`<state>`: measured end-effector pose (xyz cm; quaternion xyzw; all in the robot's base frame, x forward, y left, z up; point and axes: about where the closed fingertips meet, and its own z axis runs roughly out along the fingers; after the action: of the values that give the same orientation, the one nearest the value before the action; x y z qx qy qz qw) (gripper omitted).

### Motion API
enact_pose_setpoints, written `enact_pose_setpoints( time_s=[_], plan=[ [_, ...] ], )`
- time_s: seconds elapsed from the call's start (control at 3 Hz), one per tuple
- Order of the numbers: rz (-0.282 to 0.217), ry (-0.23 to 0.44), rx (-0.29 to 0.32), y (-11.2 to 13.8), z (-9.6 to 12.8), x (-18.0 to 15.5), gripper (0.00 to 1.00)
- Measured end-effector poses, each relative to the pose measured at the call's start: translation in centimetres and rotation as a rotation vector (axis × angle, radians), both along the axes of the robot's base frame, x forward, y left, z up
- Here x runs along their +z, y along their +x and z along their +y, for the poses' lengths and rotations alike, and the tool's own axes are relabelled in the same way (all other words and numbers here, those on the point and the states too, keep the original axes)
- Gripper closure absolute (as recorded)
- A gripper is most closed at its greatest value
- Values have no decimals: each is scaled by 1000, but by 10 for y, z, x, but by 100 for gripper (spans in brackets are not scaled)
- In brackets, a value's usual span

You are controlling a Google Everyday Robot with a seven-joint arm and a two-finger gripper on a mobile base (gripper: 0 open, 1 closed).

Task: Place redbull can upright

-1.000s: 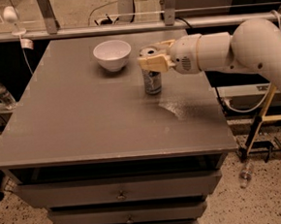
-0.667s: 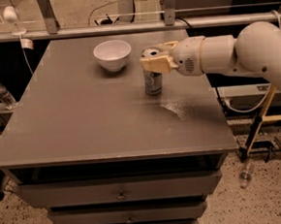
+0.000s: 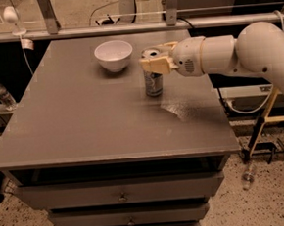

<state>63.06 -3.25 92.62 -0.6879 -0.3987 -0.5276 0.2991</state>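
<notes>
The redbull can (image 3: 153,83) stands upright on the grey table (image 3: 84,124), right of the middle, with its silver pull-tab top showing. My gripper (image 3: 157,56) reaches in from the right on a white arm and sits at the can's top. One tan finger (image 3: 155,65) crosses the front of the can's upper part and the other lies behind it. The gripper is opening at the can, whose base rests on the table.
A white bowl (image 3: 113,55) stands on the table just to the left of and behind the can. A metal rail (image 3: 101,29) runs behind the table. A plastic bottle stands at the left and another lies on the floor at the right (image 3: 247,174). Drawers (image 3: 121,195) are under the tabletop.
</notes>
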Motion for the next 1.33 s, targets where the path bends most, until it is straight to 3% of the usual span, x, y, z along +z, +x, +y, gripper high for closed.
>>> enact_pose_setpoints(
  time_s=[0.33, 0.67, 1.33],
  plan=[
    [3, 2, 5, -1, 4, 0, 27],
    [5, 2, 8, -1, 6, 0, 4],
    [-3, -27, 18, -2, 1, 2, 0]
  ],
)
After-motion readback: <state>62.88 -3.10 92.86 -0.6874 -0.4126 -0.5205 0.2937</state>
